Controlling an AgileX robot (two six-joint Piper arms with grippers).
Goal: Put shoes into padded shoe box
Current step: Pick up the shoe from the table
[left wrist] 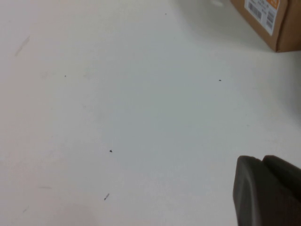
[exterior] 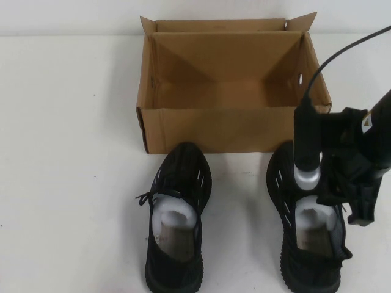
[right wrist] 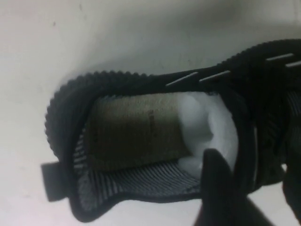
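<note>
Black shoes (exterior: 178,226) side by side near brown padded shoe box (exterior: 201,128) | right gripper (right wrist: 221,188) over right shoe opening, closure unclear | left gripper (left wrist: 268,190) above bare table (left wrist: 117,103), closure unclear

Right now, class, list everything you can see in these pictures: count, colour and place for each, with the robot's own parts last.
shoes: two, black with white dashes; left shoe and right shoe side by side, toes toward the box.
shoe box: one, brown cardboard, open, behind the shoes.
table: one, white, under everything.
right pincer: one, black, at the right shoe's opening.
left pincer: one, dark, above bare table, seen only from its wrist camera.
</note>
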